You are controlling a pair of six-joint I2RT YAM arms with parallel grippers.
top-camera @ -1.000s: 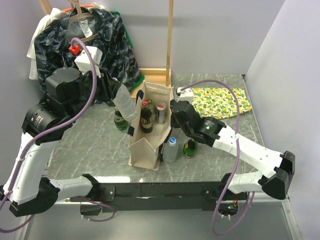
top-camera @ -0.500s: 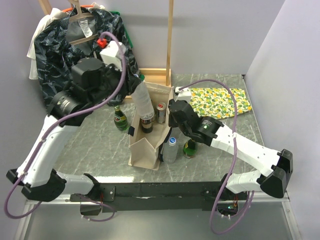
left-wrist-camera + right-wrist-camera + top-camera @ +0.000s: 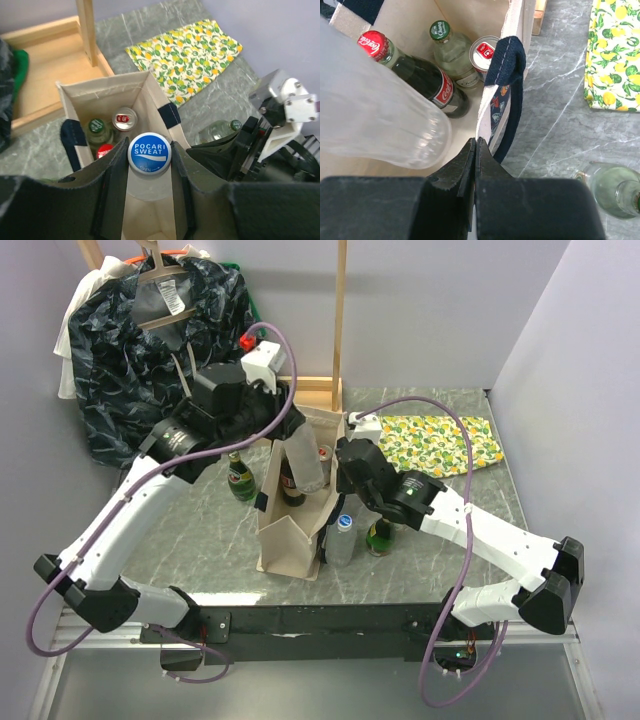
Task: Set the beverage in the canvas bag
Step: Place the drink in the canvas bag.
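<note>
Left claw (image 3: 148,150) pinches a clear plastic bottle (image 3: 375,120), tilted over the open mouth of the canvas bag (image 3: 290,530) on the tabletop (image 3: 180,530). Right claw (image 3: 476,145), pressed together on the bag's rim, holds it open. Likely next: lower the bottle in beside the cola bottle (image 3: 427,82), then release.

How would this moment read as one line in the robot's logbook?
left gripper: holds Pocari Sweat bottle tilted over canvas bag | right gripper: pinches bag rim | step: bottle not yet released
</note>
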